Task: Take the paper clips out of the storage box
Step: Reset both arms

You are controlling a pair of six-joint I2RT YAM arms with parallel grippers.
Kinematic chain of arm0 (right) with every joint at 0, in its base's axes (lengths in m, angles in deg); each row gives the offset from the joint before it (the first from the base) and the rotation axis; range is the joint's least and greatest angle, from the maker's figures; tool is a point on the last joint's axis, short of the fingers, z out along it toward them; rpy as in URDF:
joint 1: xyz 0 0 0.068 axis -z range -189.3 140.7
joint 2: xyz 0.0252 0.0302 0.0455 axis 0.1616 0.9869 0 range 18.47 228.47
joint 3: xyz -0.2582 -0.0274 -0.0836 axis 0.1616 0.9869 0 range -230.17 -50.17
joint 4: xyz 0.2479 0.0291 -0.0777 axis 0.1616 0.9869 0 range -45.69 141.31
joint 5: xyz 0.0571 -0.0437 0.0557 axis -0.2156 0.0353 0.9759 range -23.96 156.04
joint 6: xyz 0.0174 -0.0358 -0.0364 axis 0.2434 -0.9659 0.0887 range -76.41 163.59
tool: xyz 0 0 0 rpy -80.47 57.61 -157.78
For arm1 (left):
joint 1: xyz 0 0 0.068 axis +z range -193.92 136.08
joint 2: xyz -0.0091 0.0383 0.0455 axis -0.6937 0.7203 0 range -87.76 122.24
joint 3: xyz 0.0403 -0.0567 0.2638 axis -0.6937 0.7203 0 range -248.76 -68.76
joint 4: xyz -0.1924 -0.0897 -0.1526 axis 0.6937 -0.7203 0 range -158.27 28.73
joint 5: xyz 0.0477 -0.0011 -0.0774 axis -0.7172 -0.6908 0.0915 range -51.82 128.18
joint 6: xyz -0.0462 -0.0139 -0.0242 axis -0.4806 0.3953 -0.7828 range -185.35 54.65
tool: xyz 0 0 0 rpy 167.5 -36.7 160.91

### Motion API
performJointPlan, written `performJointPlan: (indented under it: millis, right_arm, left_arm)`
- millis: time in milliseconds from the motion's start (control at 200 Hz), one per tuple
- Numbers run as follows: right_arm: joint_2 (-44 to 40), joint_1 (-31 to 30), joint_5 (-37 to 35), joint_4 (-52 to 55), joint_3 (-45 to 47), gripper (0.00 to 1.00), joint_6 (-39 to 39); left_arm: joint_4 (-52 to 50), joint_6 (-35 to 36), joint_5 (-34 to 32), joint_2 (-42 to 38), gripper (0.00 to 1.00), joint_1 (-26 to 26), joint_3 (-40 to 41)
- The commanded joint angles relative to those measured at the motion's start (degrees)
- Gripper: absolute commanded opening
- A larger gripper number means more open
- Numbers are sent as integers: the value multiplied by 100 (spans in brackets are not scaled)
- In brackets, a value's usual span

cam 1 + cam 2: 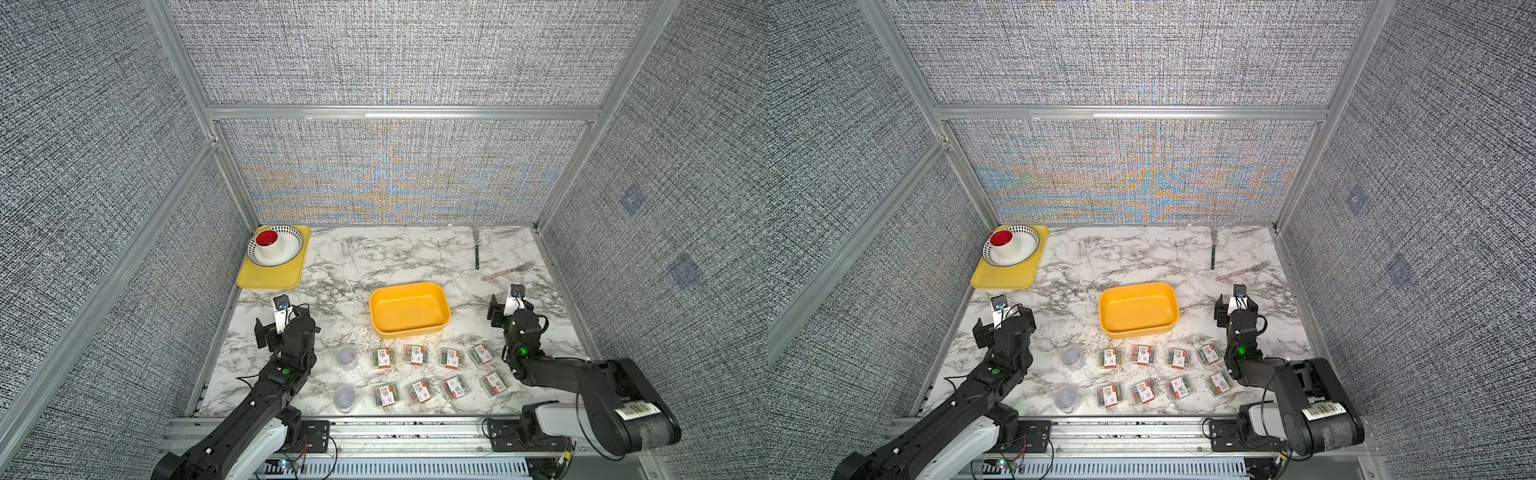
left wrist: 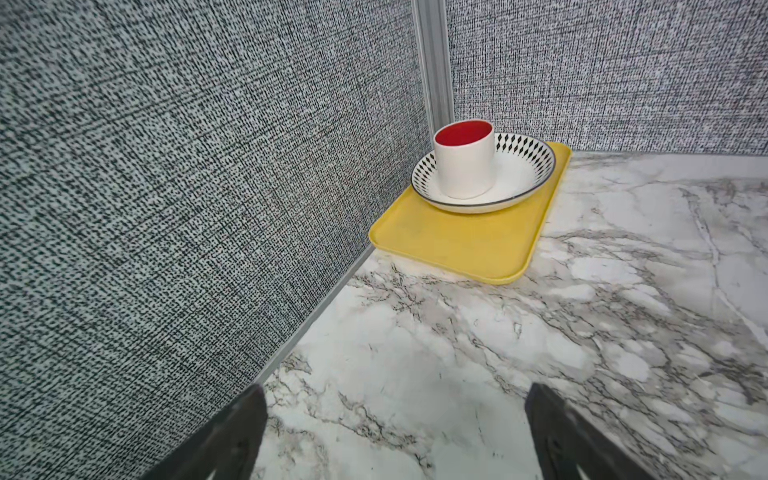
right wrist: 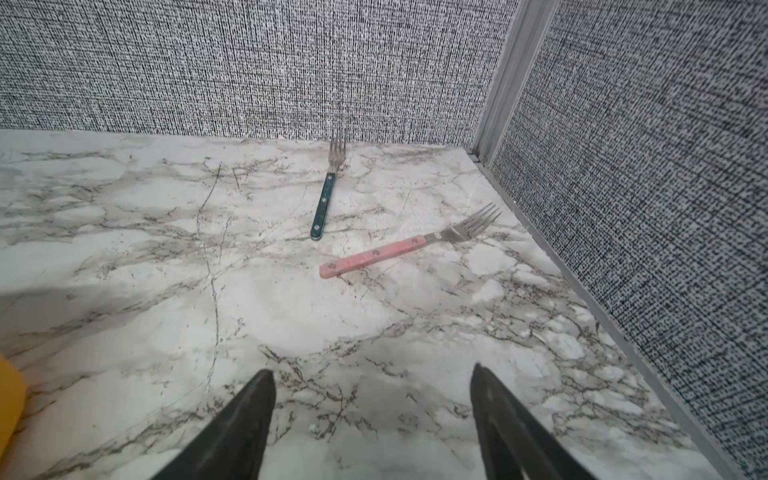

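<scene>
Shows one yellow-orange storage box (image 1: 409, 309) at mid-table, empty. Shows ten packs of paper clips (image 1: 415, 355) out on the marble table (image 1: 332, 266) just nearer, in two rows: eight rectangular boxes (image 1: 451, 358), plus two round tubs (image 1: 347, 357) at the left end. Shows left gripper (image 2: 397, 390) spread wide, gripping nothing; right gripper (image 3: 372, 370) parted, likewise bare. Far right, two forks (image 3: 374, 257); far left, one tray (image 2: 449, 245) bearing one bowl (image 2: 519, 174) with one cup (image 2: 465, 166) inside.

Paper clips (image 1: 415, 354) before storage box (image 1: 409, 309)

No text legible, paper clips (image 1: 414, 354) labels apparently too small, barcode sticker (image 1: 638, 409) on right arm (image 1: 582, 376)
</scene>
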Motion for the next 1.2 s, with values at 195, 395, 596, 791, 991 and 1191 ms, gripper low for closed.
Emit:
performJointPlan:
  millis: [195, 395, 596, 791, 991, 1191]
  right_arm:
    - [869, 371, 549, -1839, 198, 76, -21]
    - [901, 575, 1122, -1575, 32, 74, -38]
    - [910, 624, 1225, -1564, 21, 73, -13]
    - [933, 739, 1101, -1282, -140, 84, 202]
    - [912, 690, 980, -1191, -171, 99, 185]
    - [917, 690, 987, -1212, -159, 99, 180]
  left_arm:
    - [1926, 468, 1526, 1484, 100, 786, -223]
    - [2436, 744, 2046, 2642, 97, 996, -795]
    - [3295, 832, 2873, 3766, 92, 1271, -1053]
    - [3186, 679, 3619, 3863, 98, 1655, -1023]
    - [3029, 745, 3675, 3781, 100, 1655, -1049]
    - [2981, 752, 3685, 3767, 100, 1658, -1061]
